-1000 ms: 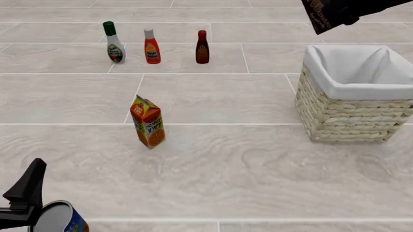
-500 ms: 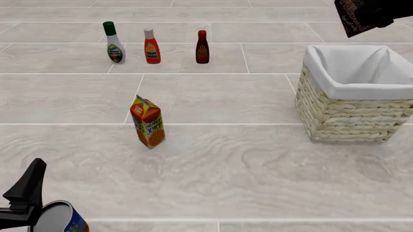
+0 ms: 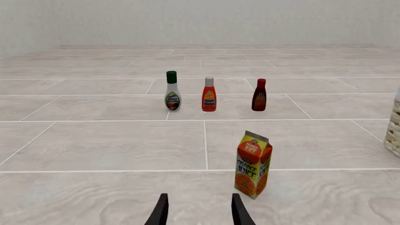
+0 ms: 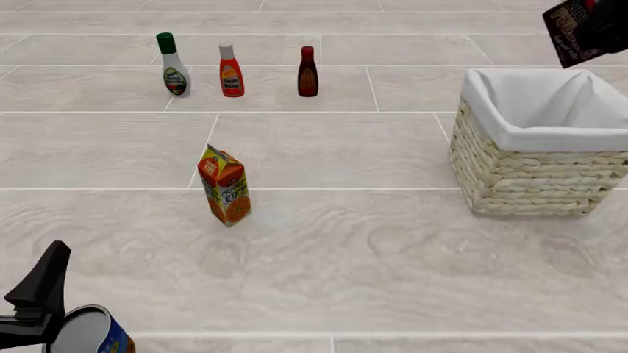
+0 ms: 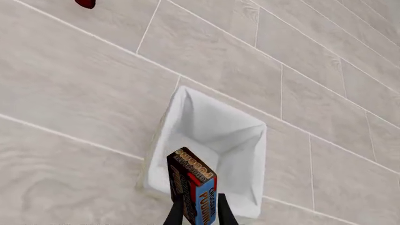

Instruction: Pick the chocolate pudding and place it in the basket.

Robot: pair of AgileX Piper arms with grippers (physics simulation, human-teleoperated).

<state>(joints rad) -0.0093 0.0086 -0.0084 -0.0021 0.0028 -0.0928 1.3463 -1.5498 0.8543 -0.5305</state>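
Observation:
The chocolate pudding [image 4: 572, 34], a small dark carton with a reddish edge, hangs in my right gripper [image 4: 595, 28] at the top right of the front view, above the far rim of the basket [image 4: 530, 165]. In the right wrist view the gripper [image 5: 198, 214] is shut on the pudding [image 5: 192, 187], with the basket's white liner [image 5: 216, 136] open below it. My left gripper [image 3: 198, 215] is open and empty, low over the table at the near left [image 4: 40, 290].
An orange juice carton [image 4: 225, 185] stands left of centre. Three bottles stand in a row at the back: a green-capped one [image 4: 173, 66], an orange-red one [image 4: 231, 71] and a dark red one [image 4: 308, 72]. A can [image 4: 90, 332] lies by the left gripper.
My right gripper has carried the pudding rightward across the top of the front view, to above the basket's far side. The left arm has not moved.

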